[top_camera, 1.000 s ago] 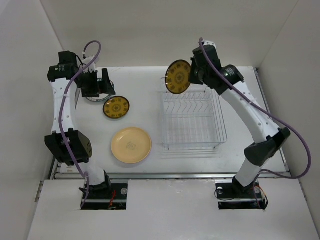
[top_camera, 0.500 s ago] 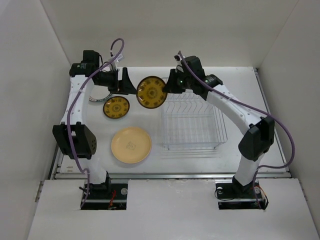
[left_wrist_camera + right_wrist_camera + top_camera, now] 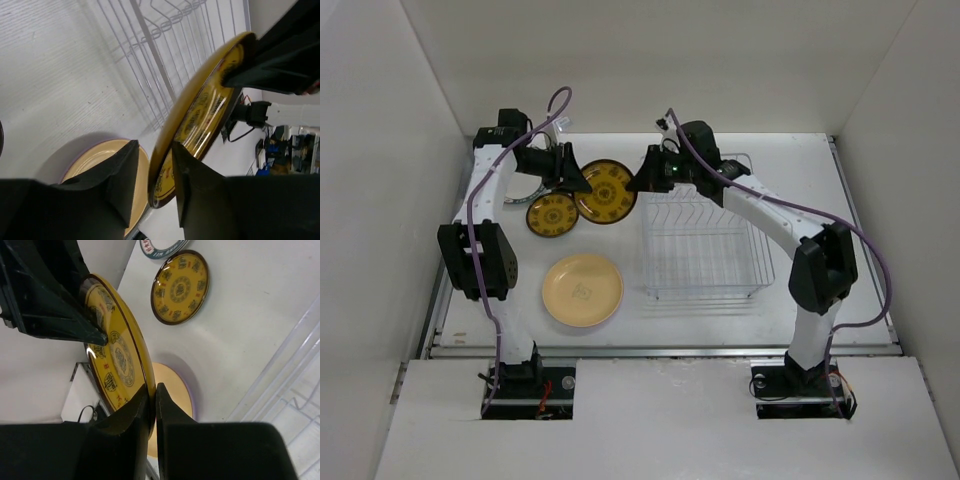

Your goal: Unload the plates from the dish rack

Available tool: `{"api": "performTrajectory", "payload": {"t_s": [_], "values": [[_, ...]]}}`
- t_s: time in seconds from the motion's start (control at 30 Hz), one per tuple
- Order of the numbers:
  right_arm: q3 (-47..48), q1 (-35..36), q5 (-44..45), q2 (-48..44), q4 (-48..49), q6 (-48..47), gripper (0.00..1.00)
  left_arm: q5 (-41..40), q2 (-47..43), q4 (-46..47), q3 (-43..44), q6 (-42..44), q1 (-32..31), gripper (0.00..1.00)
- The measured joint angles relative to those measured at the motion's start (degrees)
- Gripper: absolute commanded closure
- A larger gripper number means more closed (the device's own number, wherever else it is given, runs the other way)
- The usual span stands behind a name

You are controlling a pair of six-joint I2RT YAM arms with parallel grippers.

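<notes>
Yellow-and-brown, the larger patterned plate (image 3: 605,190) is being held in the air between the two arms, just left of the dish rack (image 3: 705,245) and above the table (image 3: 790,170). It is being pinched at one edge by the right gripper (image 3: 152,390), whose fingers are pressed together on the rim. The opposite edge is being straddled by the left gripper (image 3: 154,148). Its fingers are spread, one on each face of the plate, and a sliver of gap is being left beside one of them in the left wrist view. The plate is therefore judged not yet clamped from that side.

A second ago the plate was being carried high by the right arm alone, over the far left corner of the rack, while the left gripper was being kept over the white plate (image 3: 159,250) at the far left of the table. Half a second ago the two were near but apart. Now they are being brought together on one rim, so a hand-over is judged to be under way.

No plate is being shown in the rack from above, so this one is taken to be the last. A small patterned plate (image 3: 553,214) and a pale yellow plate (image 3: 582,290) are lying on the table below. What is judged to be outstanding is the left clamp, the right release and the setting-down.
</notes>
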Motion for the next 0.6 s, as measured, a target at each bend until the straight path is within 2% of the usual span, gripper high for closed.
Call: {"api": "performTrajectory", "payload": {"t_s": [0.07,0.13,0.23,0.27,0.33,0.37,0.4,0.47,0.6], "values": [[0.0,0.0,-1.4,1.1,0.8,0.5,1.0,2.0,0.0,-0.8,0.3,0.4,0.0,0.88],[0.0,-0.1,-2.8,2.1,1.2,1.1,1.0,3.6,0.3,-3.1,1.4,2.2,0.0,1.0],[0.2,-0.6,-5.1,3.0,2.8,2.4,1.0,6.0,3.3,-9.7,7.0,8.7,0.7,1.0],[0.4,-0.6,-5.3,3.1,2.9,2.4,0.95,6.6,4.6,-11.3,8.9,11.0,0.8,1.0],[1.4,-0.7,-5.3,3.4,2.8,2.4,0.72,8.3,6.6,-13.5,11.3,14.0,1.7,1.0],[2.1,-0.6,-5.4,3.7,2.4,2.3,0.37,9.2,7.2,-14.3,11.7,14.4,2.2,1.0],[3.0,-0.5,-5.4,4.2,2.1,2.4,0.2,9.6,7.6,-14.9,11.7,14.2,3.0,1.0],[5.1,-0.2,-5.3,5.2,0.9,1.6,0.11,10.0,8.1,-15.4,11.0,12.4,5.2,1.0],[8.0,0.3,-3.2,6.1,-2.1,0.5,0.03,9.8,9.4,-14.9,9.4,8.5,11.5,1.0]]}}
